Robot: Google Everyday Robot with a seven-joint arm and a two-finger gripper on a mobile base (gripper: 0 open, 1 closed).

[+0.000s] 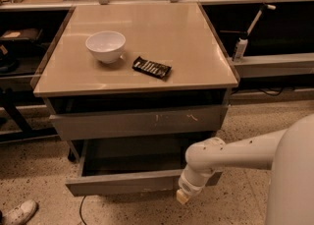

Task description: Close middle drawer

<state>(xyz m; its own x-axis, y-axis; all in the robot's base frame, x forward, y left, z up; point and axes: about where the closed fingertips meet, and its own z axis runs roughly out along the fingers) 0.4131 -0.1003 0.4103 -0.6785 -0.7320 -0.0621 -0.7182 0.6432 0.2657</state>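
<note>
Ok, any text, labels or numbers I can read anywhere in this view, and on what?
No text is readable.
The dark packet on the table: pale print, too blurred to read.
The middle drawer front: unmarked; the gripper is by its right end.
</note>
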